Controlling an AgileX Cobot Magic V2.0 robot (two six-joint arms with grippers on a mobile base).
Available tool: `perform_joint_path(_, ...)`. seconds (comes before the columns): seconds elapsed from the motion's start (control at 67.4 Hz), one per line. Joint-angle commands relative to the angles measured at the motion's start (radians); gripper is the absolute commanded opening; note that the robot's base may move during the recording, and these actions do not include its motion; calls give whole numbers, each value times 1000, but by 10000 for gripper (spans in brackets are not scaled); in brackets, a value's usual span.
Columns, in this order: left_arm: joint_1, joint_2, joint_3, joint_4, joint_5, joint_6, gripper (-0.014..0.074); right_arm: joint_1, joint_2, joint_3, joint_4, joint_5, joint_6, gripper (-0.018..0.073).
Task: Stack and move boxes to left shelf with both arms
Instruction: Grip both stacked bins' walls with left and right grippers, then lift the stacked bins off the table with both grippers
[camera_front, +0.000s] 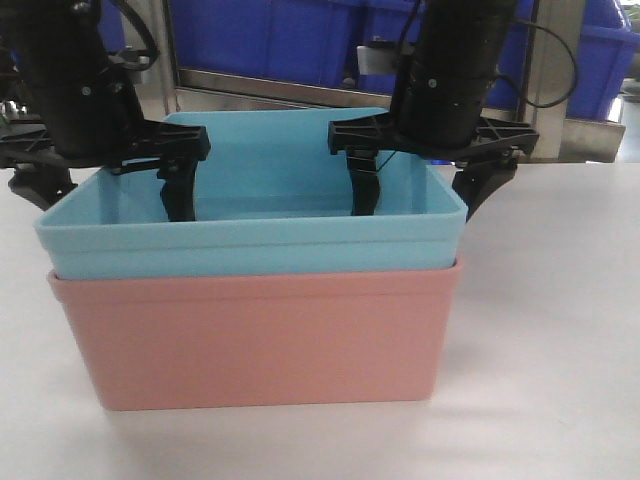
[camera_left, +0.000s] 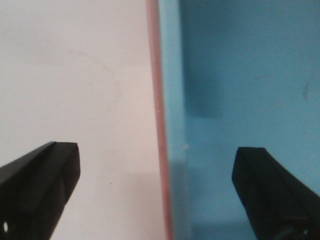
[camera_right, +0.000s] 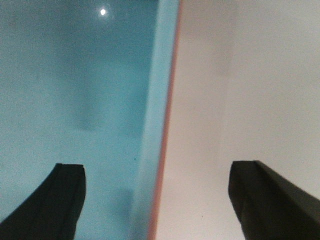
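On the white table (camera_front: 550, 350) sits the pink bin (camera_front: 255, 340) with the blue bin (camera_front: 250, 245) nested inside, while left gripper (camera_front: 110, 195) and right gripper (camera_front: 420, 200), jaws wide, straddle opposite side walls, apparently ready to clamp and lift both together, before a steel rack (camera_front: 280, 88).
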Motion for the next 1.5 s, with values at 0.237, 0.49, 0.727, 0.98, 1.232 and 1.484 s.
perform_joint_path(0.237,3,12,-29,-42,-33,-10,491,3,-45,-27,-11,-64,-13,524)
perform_joint_path(0.49,3,12,-29,-42,-33,-10,153,3,-45,-27,-11,-63,-13,138)
perform_joint_path(0.727,3,12,-29,-42,-31,-10,-6,3,-46,-27,-19,-50,-13,56)
perform_joint_path(0.98,-1,-26,-49,-40,15,-10,-6,3,-93,-28,-26,-42,-13,56)
perform_joint_path(1.232,-1,-175,-53,-38,24,-24,-4,3,-186,-28,-75,-28,-12,56)
perform_joint_path(1.484,-27,-352,-53,5,13,-93,-4,3,-300,-18,-157,-13,7,56)
